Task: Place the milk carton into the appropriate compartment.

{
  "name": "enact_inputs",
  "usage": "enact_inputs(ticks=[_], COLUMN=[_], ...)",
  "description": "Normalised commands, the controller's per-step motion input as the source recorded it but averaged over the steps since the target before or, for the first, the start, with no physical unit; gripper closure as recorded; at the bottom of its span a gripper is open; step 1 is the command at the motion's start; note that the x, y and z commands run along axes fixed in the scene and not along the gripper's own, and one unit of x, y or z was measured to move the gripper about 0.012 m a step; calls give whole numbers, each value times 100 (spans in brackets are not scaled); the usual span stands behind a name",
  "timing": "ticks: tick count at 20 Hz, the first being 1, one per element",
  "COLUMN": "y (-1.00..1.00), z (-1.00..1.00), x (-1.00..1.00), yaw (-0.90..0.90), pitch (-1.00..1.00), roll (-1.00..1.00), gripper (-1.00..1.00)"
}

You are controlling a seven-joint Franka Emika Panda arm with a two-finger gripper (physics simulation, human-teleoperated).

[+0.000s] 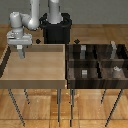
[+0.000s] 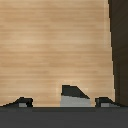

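The milk carton (image 2: 75, 98) is a small whitish-grey carton standing on the floor of the light wooden tray (image 1: 35, 70), near its far corner on the exterior view's left. In the exterior view the carton (image 1: 22, 55) shows just under the hand. My gripper (image 2: 64, 102) is straight above it, with the carton between the fingers. The fingertips (image 2: 22, 103) stand well apart, with a gap on each side of the carton. In the exterior view my gripper (image 1: 21, 51) hangs low over that corner of the tray.
A dark wooden bin (image 1: 97, 62) with dividers stands on the exterior view's right of the tray, and small grey objects (image 1: 84, 73) sit in its compartments. The robot's black base (image 1: 56, 30) is behind the tray. The tray has raised walls.
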Motion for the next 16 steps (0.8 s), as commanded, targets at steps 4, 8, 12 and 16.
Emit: enact_inputs(ticks=[4, 8, 12, 16], y=[0, 0, 0, 0], z=[0, 0, 25, 75], x=[0, 0, 0, 0], yaw=[0, 0, 0, 0], pitch=[0, 0, 0, 0], roll=[0, 0, 0, 0], gripper=[100, 100, 100, 100])
